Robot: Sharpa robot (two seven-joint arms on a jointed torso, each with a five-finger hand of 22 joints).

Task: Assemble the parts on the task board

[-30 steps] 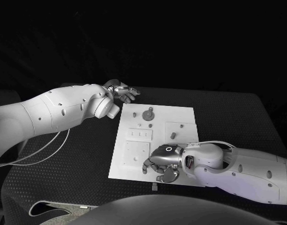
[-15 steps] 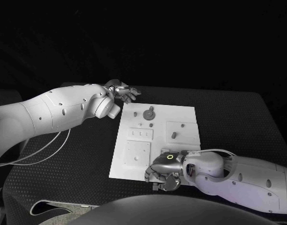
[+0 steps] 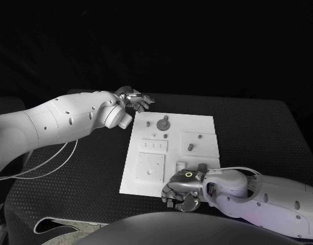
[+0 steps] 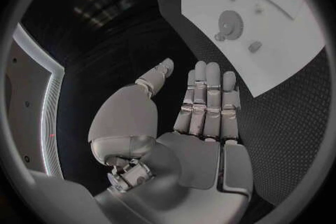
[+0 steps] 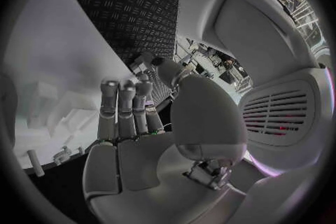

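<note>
A dark room lies behind a black counter (image 3: pixel 259 132) with a bumpy top. The white task board (image 3: pixel 172 153) sits flat in the middle of the counter.

Small parts sit on the board. A round gear part (image 3: pixel 161 124) is at the far end. A small dark peg (image 3: pixel 190 147) stands on a square plate on the right side. Near the middle is a plate with three little slots (image 3: pixel 153 146). Closer in is a raised square plate (image 3: pixel 150 167).

The left robot hand (image 3: pixel 134 99) is just past the far left corner of the board, over the counter. Its fingers (image 4: pixel 209 95) are straight and side by side, and it holds nothing.

The right robot hand (image 3: pixel 179 188) is at the near edge of the board, over the near right corner. Its fingers (image 5: pixel 126 103) are bent toward a small block just off the board's near edge, and I see nothing in them. I cannot tell if they touch the board.
</note>
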